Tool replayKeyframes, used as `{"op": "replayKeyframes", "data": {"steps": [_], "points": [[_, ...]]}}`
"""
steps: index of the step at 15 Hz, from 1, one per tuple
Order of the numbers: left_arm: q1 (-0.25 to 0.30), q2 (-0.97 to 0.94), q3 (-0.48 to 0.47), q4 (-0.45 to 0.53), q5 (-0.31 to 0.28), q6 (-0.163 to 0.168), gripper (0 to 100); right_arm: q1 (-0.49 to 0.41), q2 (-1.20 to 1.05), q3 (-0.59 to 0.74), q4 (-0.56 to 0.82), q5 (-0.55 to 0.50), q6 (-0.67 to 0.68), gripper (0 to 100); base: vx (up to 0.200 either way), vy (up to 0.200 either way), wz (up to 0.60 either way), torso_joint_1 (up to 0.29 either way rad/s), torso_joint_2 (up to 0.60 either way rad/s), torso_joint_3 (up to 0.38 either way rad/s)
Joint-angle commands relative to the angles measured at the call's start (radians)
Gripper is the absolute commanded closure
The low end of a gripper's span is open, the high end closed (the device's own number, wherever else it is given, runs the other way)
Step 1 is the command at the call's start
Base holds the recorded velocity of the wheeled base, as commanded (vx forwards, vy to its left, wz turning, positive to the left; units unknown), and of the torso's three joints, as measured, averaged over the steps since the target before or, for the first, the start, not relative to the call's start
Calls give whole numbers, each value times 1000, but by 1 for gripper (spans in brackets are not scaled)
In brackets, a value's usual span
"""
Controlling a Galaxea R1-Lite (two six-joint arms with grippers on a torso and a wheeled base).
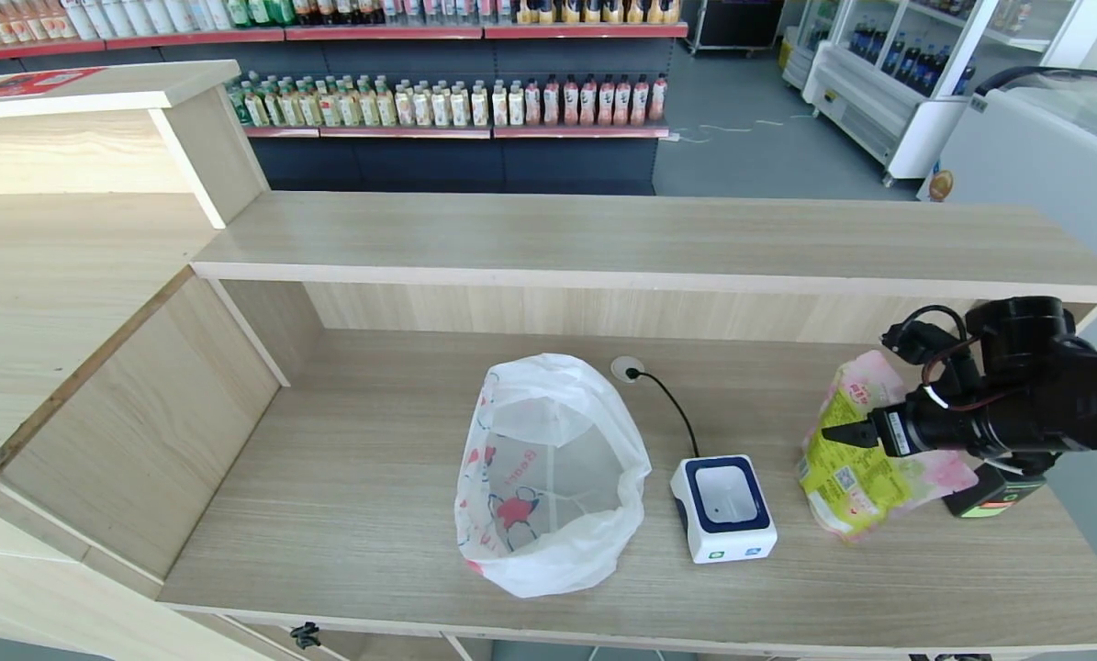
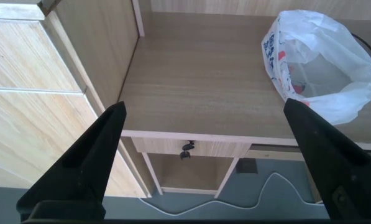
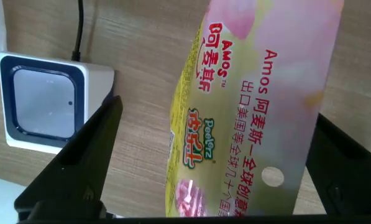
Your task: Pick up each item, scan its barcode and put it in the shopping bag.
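Note:
A pink and yellow-green snack pouch (image 1: pixel 856 459) lies at the right end of the counter, its printed face and small barcode turned toward the head camera. My right gripper (image 1: pixel 844 435) is open over the pouch (image 3: pixel 253 106), one finger on each side of it. The white scanner (image 1: pixel 722 507) with a blue-framed window stands on the counter just left of the pouch, seen also as the scanner (image 3: pixel 45 102) beside the pouch. The white shopping bag (image 1: pixel 548 473) stands open left of the scanner. My left gripper (image 2: pixel 201 180) is open with nothing in it, off the counter's front-left edge, the bag (image 2: pixel 319 59) well beyond it.
A dark item with a green label (image 1: pixel 998 491) lies on the counter under my right arm. The scanner's black cable (image 1: pixel 672 408) runs back to a hole in the counter. A raised wooden ledge (image 1: pixel 658 243) borders the back, a side panel (image 1: pixel 144 413) the left.

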Motion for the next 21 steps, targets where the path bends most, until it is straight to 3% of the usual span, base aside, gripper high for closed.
{"op": "replayKeyframes", "data": {"steps": [1, 4, 6, 11, 12, 21], "points": [[0, 0, 0, 0, 0, 0, 0, 5, 89, -20, -22, 28, -1, 0, 0, 0, 0, 0, 0, 0], [0, 0, 0, 0, 0, 0, 0, 25, 118, -25, -24, 97, 1, 0, 0, 0, 0, 0, 0, 0], [0, 0, 0, 0, 0, 0, 0, 35, 130, -22, -51, 215, 4, 0, 0, 0, 0, 0, 0, 0], [0, 0, 0, 0, 0, 0, 0, 15, 146, 58, -76, 219, -36, 0, 0, 0, 0, 0, 0, 0], [0, 0, 0, 0, 2, 0, 0, 5, 146, 77, -76, 219, -49, 100, 0, 0, 0, 0, 0, 0], [0, 0, 0, 0, 0, 0, 0, -143, 101, 116, -108, 229, -139, 100, 0, 0, 0, 0, 0, 0]]}}
